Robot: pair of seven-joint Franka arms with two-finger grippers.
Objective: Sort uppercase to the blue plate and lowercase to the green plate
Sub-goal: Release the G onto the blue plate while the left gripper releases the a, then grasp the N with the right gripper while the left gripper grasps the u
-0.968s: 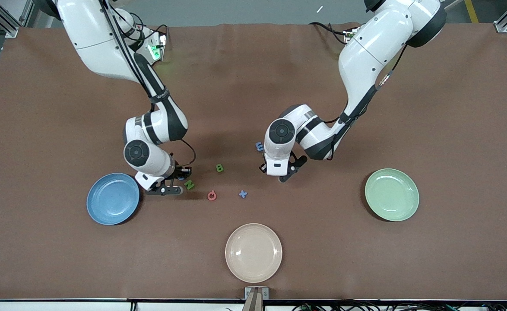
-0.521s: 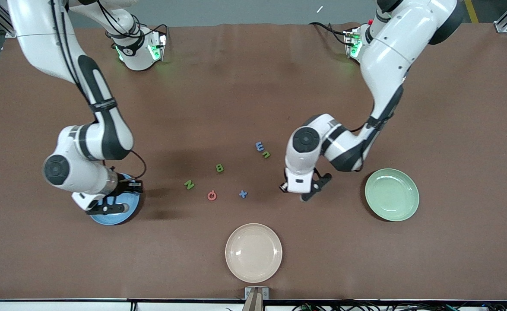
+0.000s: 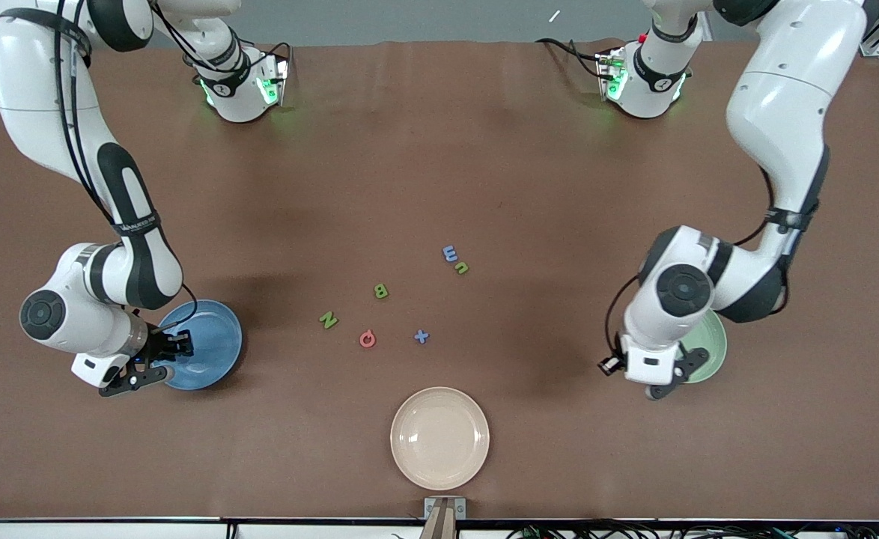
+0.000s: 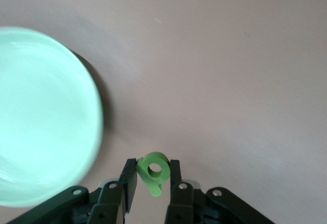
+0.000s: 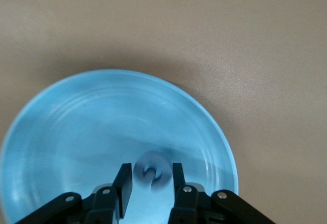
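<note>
My right gripper (image 3: 147,367) is opening to let the blue G (image 5: 152,170) go over the blue plate (image 3: 215,337), inside its rim (image 5: 102,106). My left gripper (image 3: 660,378) is shut on the green p (image 4: 153,172) and holds it over bare table just beside the green plate (image 3: 713,340), whose edge shows in the left wrist view (image 4: 41,116). On the table's middle lie the blue m (image 3: 450,254), green n (image 3: 461,267), green B (image 3: 381,291), green N (image 3: 328,320), red-pink Q (image 3: 367,339) and blue x (image 3: 421,337).
A cream plate (image 3: 439,438) sits nearer the front camera than the letters, at the table's middle. The left arm's forearm covers much of the green plate in the front view.
Both arms swung away from the middle. The right gripper carried the blue G to over the blue plate. The left gripper carried the green p toward the green plate.
</note>
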